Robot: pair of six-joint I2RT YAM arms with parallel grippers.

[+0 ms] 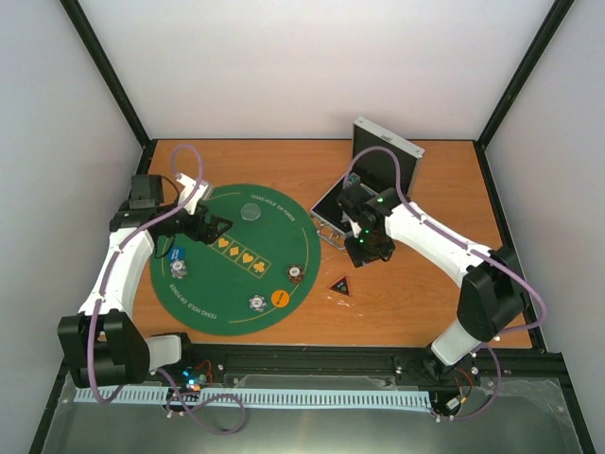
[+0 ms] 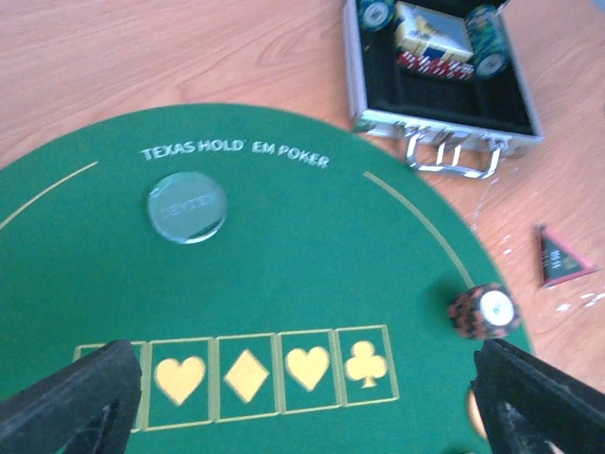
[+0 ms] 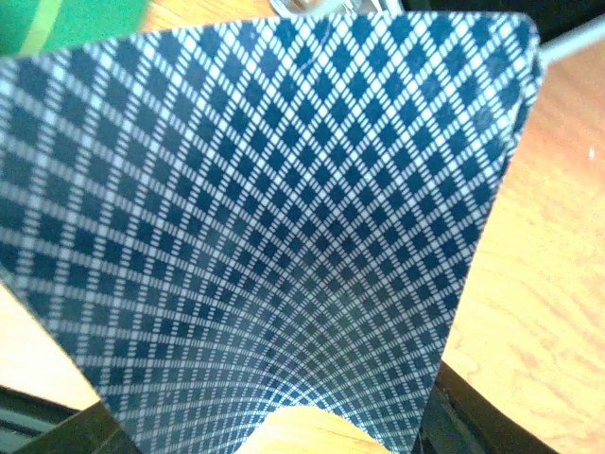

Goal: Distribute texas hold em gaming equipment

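playing card [image 3: 284,236] cut off at lower edge, silver case [image 2: 444,121] contents blurred

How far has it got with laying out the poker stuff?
Done: a clear round disc, an orange disc and three striped poker chips lie on the round green felt mat; a black triangular marker lies beside it. In hand: the right gripper pinches a blue diamond-backed playing card. To do: chip stacks in the open silver case.

"TEXAS HOLD 'EM POKER" on green mat [image 2: 312,246], heart, diamond, club signs
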